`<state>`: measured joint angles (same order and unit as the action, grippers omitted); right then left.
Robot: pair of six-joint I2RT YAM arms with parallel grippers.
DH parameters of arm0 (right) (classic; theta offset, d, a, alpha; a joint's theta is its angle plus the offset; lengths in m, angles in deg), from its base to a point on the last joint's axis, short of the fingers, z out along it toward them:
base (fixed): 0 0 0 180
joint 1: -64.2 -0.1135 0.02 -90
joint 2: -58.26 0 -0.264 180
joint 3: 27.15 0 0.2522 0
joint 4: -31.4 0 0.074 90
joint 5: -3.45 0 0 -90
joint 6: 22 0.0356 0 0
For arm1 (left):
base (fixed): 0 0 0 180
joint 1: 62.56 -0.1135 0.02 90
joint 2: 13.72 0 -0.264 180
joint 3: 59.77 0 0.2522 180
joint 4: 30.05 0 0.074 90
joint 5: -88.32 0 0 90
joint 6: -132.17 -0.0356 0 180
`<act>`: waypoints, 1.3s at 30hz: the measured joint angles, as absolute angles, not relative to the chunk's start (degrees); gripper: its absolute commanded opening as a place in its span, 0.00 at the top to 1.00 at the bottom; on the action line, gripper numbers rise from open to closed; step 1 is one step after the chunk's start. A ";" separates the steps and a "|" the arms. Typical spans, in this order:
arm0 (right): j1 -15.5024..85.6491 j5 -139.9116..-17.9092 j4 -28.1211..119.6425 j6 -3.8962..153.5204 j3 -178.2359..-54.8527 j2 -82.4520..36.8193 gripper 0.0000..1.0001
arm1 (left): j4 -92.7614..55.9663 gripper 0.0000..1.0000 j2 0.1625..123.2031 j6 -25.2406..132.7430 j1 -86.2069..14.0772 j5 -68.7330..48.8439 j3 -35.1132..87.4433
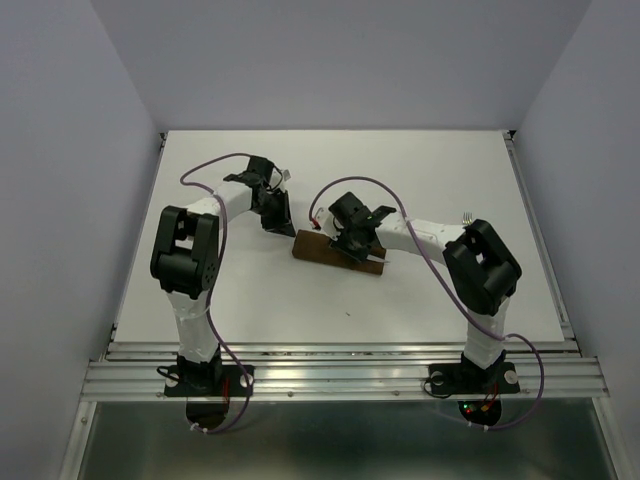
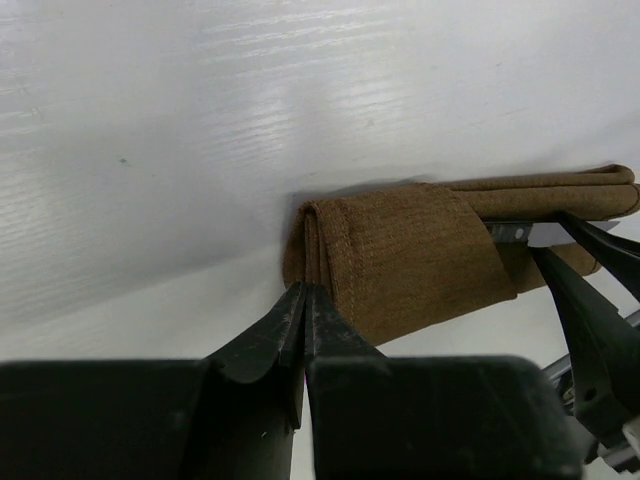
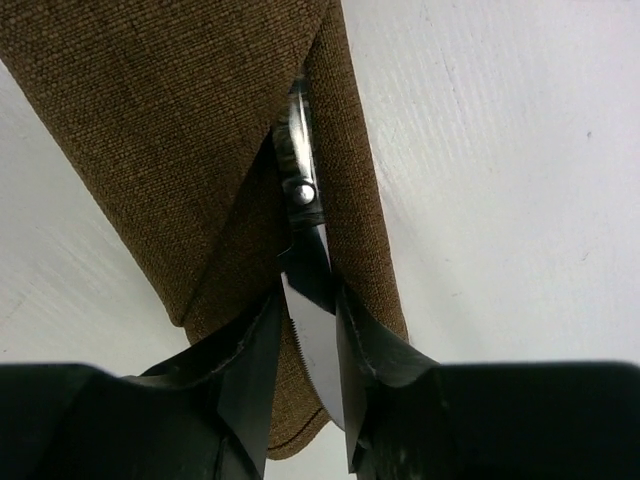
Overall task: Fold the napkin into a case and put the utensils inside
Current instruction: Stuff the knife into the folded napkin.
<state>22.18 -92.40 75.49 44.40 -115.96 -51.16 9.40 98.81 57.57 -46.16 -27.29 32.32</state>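
So the dark brown cloth case, folded into a narrow pouch, lies in the middle of the white worktop, between the two arms. The right jaws are clamped on the serrated blade of the slim silver metal knife. Its darker handle end is already tucked under the diagonal flap, with the blade end poking out. The left jaws are pressed together at the left end of the case. Looks to me like they're nipping a layer of cloth there to pin it, though it's thin enough that I wouldn't swear to it.

My take on doing this bit right: push the knife low and flat along the line of the fold, so the handle slides into the pocket instead of snagging the flap and dragging the whole pouch. The left side should hold that end firm as the counter-force. Only let go once most of the knife is buried, or it'll likely tip back out.
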 measured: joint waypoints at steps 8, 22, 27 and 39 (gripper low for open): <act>22.18 -92.35 74.66 44.08 -115.93 -51.40 0.81 | 9.79 0.87 96.03 57.20 -46.16 -26.98 32.32; 22.18 -93.62 74.51 42.63 -115.96 -51.40 0.66 | 10.60 0.87 103.31 57.22 -45.26 -27.33 35.07; 22.18 -94.32 74.49 42.94 -115.96 -51.40 0.62 | 10.62 0.87 103.46 57.00 -45.02 -27.07 35.80; 22.55 -94.96 74.44 45.10 -115.96 -51.38 0.59 | 10.62 0.87 103.51 56.76 -45.00 -27.07 35.80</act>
